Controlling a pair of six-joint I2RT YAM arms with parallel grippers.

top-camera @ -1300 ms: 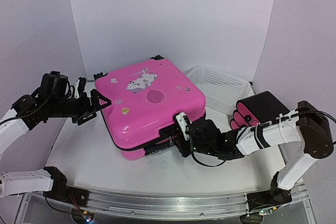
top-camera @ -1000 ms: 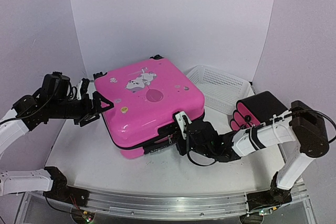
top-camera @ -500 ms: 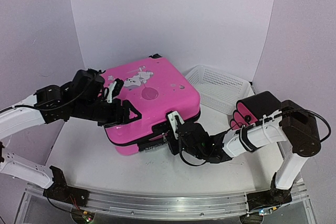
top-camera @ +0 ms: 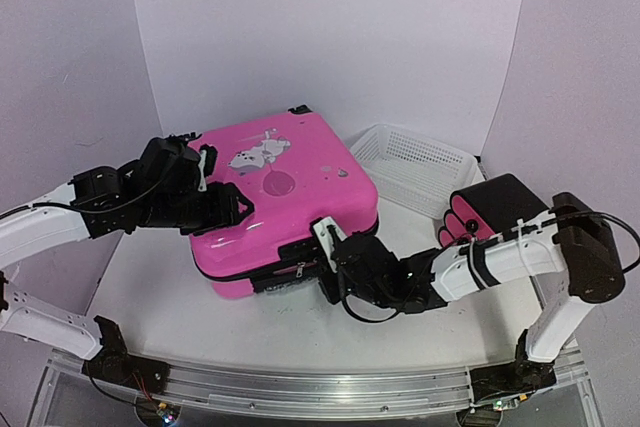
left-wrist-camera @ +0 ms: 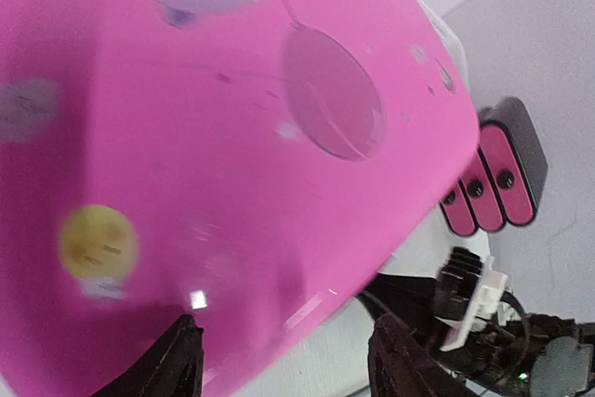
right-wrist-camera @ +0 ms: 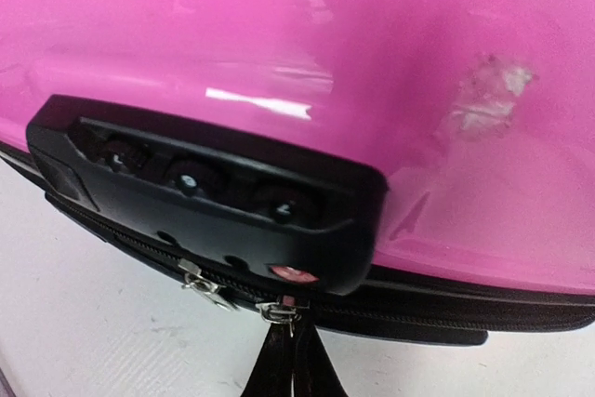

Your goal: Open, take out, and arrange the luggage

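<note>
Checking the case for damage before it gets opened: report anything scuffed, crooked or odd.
A whitish, rough-edged patch mars the glossy pink shell of the luggage, right of the black lock block in the right wrist view: scuff or torn sticker, I cannot tell. The case also lies skewed to the near edge of the table.

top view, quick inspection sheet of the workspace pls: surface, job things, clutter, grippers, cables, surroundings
surface: white table, faint scuffs in front of the luggage.
job's things: pink luggage lying flat, lid down, zip pulls at its black lock.
clutter: white mesh basket behind right; stack of black cases with pink ends beside it.
grippers: left gripper open, fingers apart at the lid's edge; right gripper shut, at the zip pulls.
cables: black cable looping under the right gripper.
surroundings: plain white walls; metal rail at the near edge.
</note>
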